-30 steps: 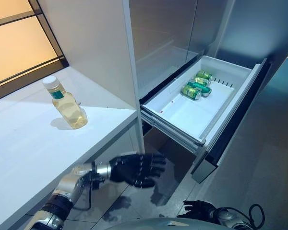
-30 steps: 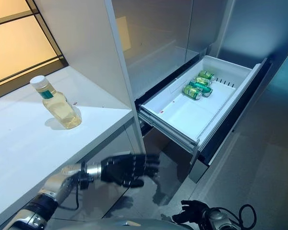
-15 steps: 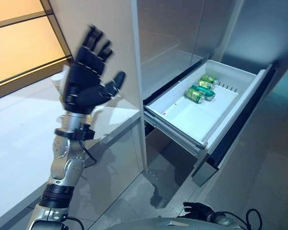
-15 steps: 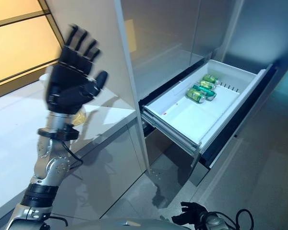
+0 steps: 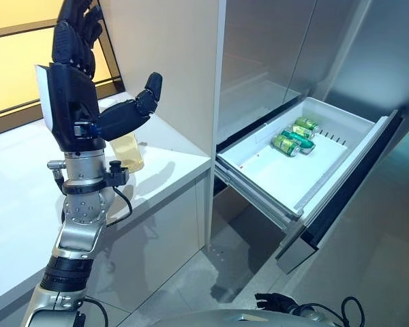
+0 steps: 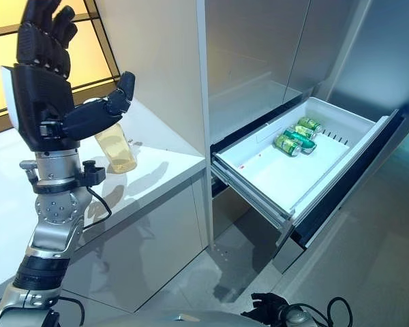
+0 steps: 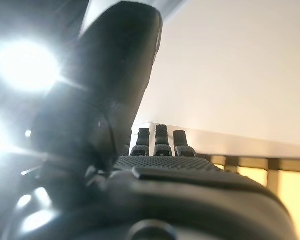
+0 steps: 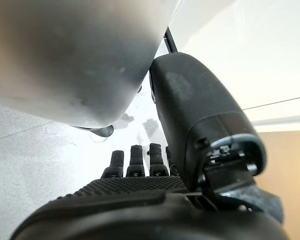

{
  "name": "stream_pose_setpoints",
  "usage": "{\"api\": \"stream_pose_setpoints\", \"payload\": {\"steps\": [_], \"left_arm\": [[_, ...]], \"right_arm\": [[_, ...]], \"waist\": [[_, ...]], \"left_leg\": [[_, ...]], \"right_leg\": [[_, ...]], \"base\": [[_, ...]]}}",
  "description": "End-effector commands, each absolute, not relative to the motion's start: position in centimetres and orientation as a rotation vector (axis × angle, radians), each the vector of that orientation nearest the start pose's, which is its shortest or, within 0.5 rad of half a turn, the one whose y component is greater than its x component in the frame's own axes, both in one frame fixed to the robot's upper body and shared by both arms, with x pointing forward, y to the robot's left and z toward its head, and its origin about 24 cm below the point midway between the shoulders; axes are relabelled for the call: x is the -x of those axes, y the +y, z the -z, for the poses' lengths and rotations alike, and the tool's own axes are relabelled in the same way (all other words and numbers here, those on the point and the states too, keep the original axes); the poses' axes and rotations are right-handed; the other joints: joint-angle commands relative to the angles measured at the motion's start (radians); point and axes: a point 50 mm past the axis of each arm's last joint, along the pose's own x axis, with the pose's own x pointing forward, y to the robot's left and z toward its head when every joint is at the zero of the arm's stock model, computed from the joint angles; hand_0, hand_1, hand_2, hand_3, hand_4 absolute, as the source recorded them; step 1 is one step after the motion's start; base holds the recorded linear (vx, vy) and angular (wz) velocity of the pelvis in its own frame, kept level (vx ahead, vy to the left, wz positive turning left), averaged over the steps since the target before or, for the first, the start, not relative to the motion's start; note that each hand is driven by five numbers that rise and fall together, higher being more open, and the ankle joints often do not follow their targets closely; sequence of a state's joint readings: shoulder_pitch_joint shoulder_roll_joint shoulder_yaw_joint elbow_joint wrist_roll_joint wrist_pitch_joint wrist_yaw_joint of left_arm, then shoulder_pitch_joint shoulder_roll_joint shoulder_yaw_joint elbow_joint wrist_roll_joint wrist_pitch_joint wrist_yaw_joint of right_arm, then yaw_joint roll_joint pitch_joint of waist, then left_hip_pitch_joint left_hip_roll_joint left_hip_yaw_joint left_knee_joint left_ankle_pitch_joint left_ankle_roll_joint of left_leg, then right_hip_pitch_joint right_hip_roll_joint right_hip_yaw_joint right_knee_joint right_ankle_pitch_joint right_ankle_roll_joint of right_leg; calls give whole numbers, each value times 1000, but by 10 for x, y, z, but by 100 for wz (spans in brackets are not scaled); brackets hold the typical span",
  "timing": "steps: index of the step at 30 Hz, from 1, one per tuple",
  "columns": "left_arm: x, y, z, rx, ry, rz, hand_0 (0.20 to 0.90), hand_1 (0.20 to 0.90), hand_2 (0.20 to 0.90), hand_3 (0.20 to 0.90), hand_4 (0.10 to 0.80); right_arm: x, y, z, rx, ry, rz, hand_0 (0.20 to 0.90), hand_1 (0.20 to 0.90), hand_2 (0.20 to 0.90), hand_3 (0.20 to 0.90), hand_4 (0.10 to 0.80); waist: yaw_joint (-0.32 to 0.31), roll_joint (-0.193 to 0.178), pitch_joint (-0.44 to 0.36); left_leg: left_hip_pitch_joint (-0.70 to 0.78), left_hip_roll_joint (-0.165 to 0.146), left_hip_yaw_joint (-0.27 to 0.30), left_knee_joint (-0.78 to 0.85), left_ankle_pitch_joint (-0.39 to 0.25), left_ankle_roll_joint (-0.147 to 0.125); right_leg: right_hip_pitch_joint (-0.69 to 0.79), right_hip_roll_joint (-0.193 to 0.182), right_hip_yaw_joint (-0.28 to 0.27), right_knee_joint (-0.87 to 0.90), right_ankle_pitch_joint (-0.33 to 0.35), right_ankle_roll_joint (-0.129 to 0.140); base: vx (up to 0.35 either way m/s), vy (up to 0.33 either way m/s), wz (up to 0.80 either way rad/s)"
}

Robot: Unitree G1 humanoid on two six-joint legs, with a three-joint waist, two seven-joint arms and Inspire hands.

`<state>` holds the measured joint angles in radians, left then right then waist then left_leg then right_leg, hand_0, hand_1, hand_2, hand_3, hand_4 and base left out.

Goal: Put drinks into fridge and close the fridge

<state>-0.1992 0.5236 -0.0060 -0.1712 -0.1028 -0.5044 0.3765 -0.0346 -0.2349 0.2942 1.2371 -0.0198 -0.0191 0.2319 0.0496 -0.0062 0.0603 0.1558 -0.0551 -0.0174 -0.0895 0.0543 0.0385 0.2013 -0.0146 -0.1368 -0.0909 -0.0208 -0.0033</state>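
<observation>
Left eye view: left hand fingers spread, one bottle, four cans in drawer.

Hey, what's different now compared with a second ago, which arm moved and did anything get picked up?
The left hand has swung up from below the white counter and now stands raised and open in front of the clear bottle of yellow drink, holding nothing. The bottle, the green cans in the open white fridge drawer and the low right hand stayed as they were.
</observation>
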Motion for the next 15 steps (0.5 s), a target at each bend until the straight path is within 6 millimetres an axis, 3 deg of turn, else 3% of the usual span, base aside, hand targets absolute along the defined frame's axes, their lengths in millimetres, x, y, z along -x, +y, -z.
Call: {"api": "stream_pose_setpoints", "payload": {"steps": [1, 15], "left_arm": [[-260, 216, -220, -186, -1006, -201, 900, 900, 900, 900, 800], [-274, 239, -188, -144, -816, -320, 900, 900, 900, 900, 800]], "right_arm": [[-85, -204, 167, 294, 1300, -408, 900, 900, 900, 900, 800], [-82, -209, 166, 315, 1317, -431, 900, 900, 900, 900, 800]], "waist": [[11, 9, -9], [-2, 6, -3]], "left_leg": [[18, 9, 13, 2, -116, -2], [25, 10, 29, 2, -117, -3]], "right_leg": [[-50, 0, -32, 101, -69, 39], [-52, -3, -24, 118, -79, 43]], "base": [[36, 12, 7], [24, 12, 2]]}}
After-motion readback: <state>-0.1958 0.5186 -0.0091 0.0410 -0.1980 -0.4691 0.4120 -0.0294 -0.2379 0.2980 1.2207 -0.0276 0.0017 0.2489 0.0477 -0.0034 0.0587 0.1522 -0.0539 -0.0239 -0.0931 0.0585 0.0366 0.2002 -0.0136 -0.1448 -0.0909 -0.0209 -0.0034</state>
